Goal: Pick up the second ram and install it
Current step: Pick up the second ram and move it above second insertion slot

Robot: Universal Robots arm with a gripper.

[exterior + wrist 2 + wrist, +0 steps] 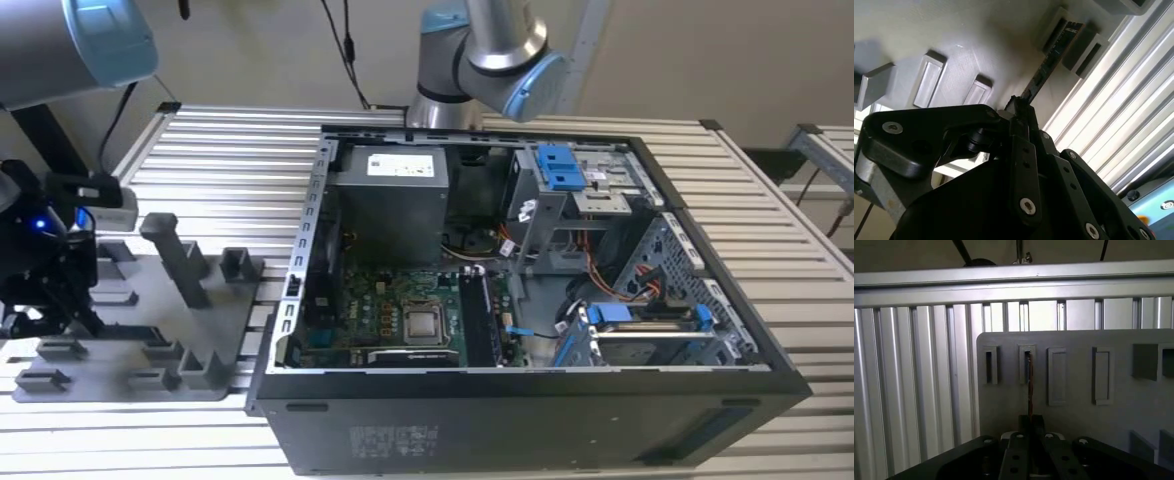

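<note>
Here we are at the gray fixture plate point(147, 335), and the gripper point(54, 300) hangs right over the end of it that lies farthest from the open computer case point(534, 420). The case sits just beside the plate, on the exterior view's right, lid off, with the green motherboard point(400, 310) lying exposed inside. Plate and case both rest on the slatted aluminium table point(227, 150).

Look at the second wrist view: the gripper point(1019, 107) has its jaws closed together on the near end of the second ram point(1049, 65). The thin dark stick runs straight out from the fingertips toward the plate point(979, 40) and ends among the small slotted blocks point(1051, 25) standing on it.

In the first wrist view the ram point(1029, 390) shows edge-on, a slim dark line rising from the gripper point(1031, 421) to one slotted block point(1027, 352) on the plate point(1079, 420). That is the second block in from the plate's edge, in a row of similar blocks. Whether the far end sits down in that slot or is just clear of it, I cannot tell from here.

The ram is at the plate, then, in the gripper's clamp and well apart from the case. A tall gray post point(174, 250) stands on the plate between the gripper and the case. The arm's base point(474, 60) rises beyond the case, on the far side from the exterior camera.
</note>
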